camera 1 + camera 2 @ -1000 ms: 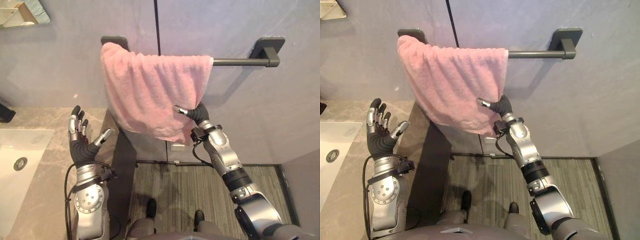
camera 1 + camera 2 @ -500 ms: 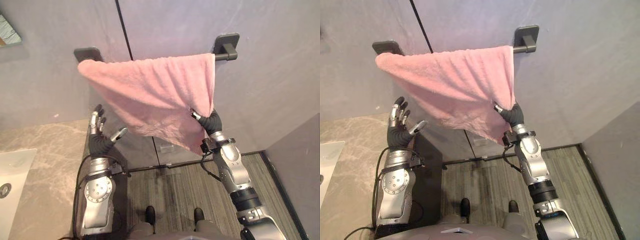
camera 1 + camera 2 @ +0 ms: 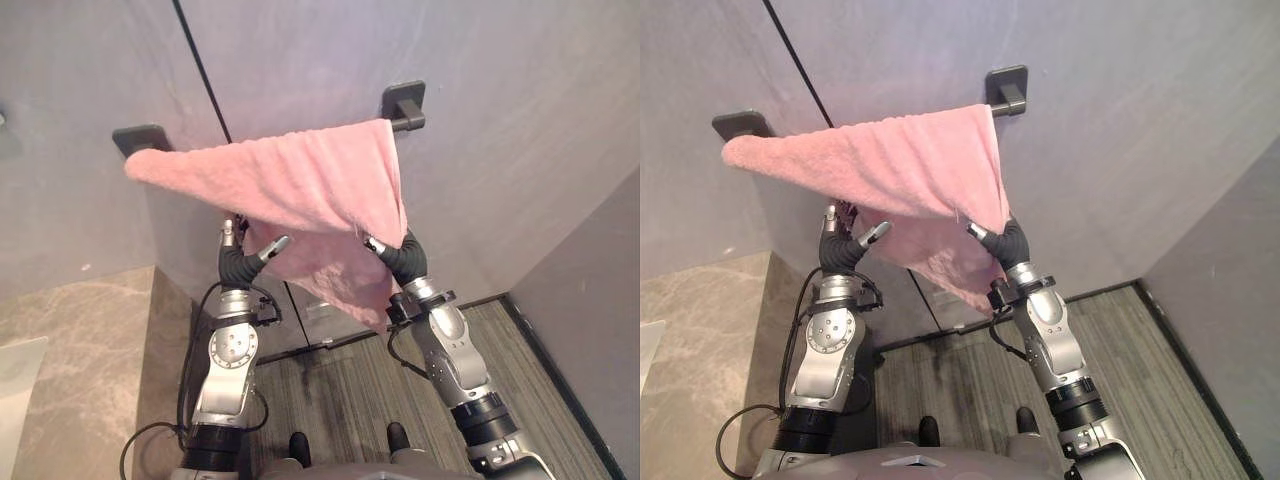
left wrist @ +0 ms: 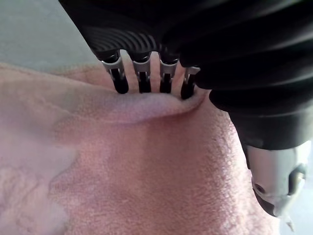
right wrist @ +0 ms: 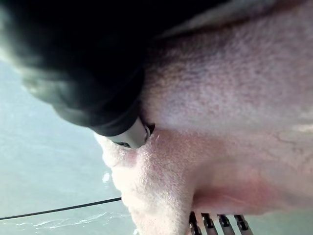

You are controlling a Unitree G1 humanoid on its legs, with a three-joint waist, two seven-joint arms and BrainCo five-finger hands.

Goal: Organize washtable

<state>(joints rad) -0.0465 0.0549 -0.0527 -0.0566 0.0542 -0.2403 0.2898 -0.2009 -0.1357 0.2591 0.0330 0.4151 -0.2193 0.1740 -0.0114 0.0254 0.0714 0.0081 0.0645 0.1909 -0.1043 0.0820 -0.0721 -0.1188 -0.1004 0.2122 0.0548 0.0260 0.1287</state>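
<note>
Towel: we see the pink towel (image 3: 300,185) draped over the dark wall bar (image 3: 404,108), spread between its 2 brackets, with its lower edge hanging down to both hands.
Left hand: our left hand (image 3: 240,266) is raised under the towel's lower edge. Its fingers (image 4: 119,81) lie straight against the cloth, thumb apart, gripping nothing.
Right hand: our right hand (image 3: 400,258) pinches the towel's hanging right corner between thumb and fingers.
Tabletop: the marble tabletop (image 3: 70,350) lies low at our left.

A pink towel (image 3: 300,185) hangs draped over the dark wall rail (image 3: 404,122).
</note>
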